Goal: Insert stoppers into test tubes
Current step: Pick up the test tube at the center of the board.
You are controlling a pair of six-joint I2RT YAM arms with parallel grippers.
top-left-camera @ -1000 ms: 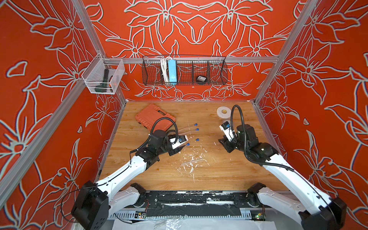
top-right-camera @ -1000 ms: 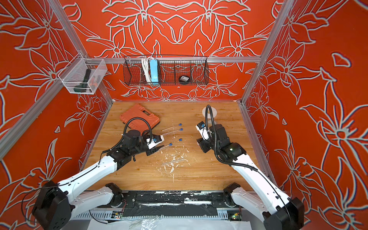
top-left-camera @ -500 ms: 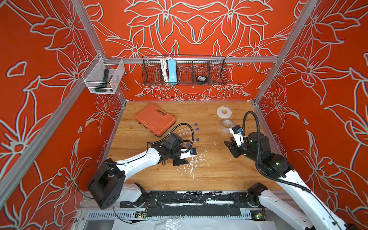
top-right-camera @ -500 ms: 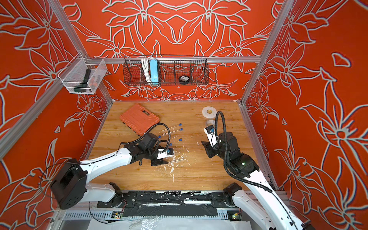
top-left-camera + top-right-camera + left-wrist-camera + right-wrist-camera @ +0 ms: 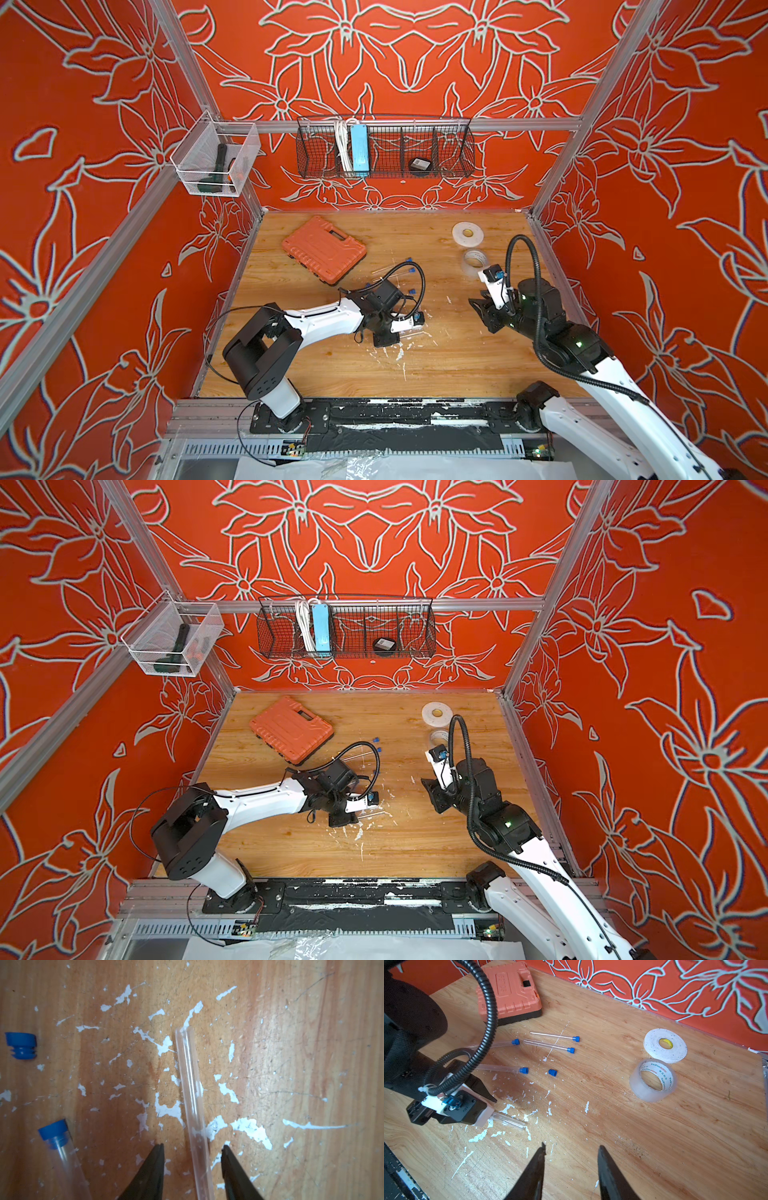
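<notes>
The left claw (image 5: 193, 1145) stands low over the last open test tube (image 5: 192, 1084), which lies flat on the tabletop (image 5: 311, 1043); the jaws are apart on both sides and do not touch it. It should close softly, I think, or the thin tube will roll. The right claw (image 5: 572, 1148) is open and empty, and the loose stopper (image 5: 552, 1072) lies near the capped tubes (image 5: 548, 1045). The tube's other end is hidden under the claw; in both top views it is hardly visible
</notes>
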